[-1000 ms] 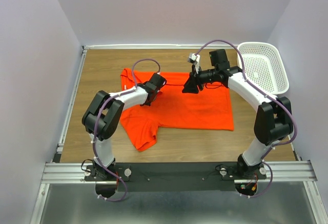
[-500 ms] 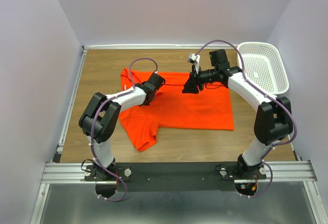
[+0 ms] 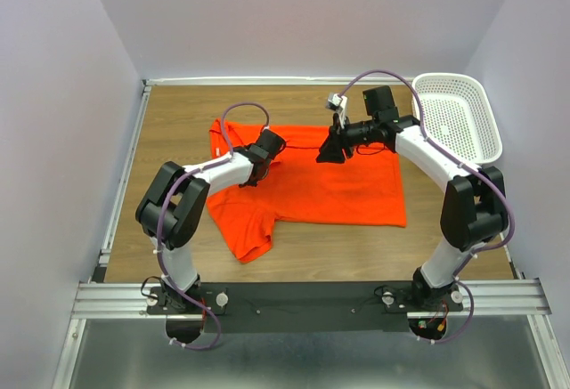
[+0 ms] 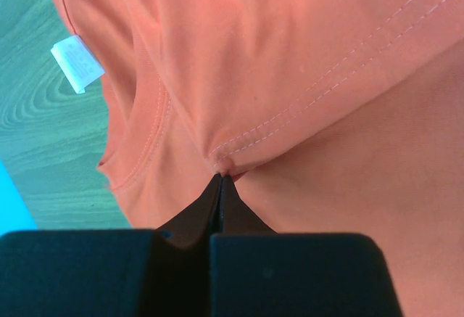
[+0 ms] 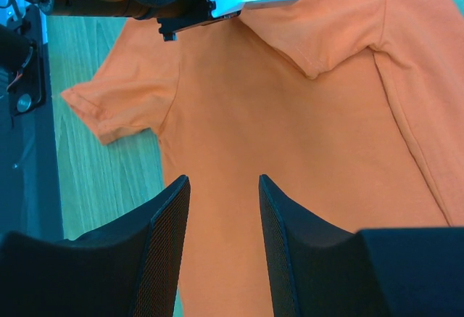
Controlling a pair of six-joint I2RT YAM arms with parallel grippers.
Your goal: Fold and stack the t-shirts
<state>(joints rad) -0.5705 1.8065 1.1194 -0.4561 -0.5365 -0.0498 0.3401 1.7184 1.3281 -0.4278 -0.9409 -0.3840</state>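
Only L wrist cam shows left tool (image 4: 220, 179) pinching t-shirt (image 4: 304, 63) hem, prob.

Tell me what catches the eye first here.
A bright orange-red t-shirt lies spread across the middle of the wooden table. The left gripper is shut, pinching a stitched hem near the collar, while the right gripper hangs open over the cloth. A white basket sits at the far right corner.
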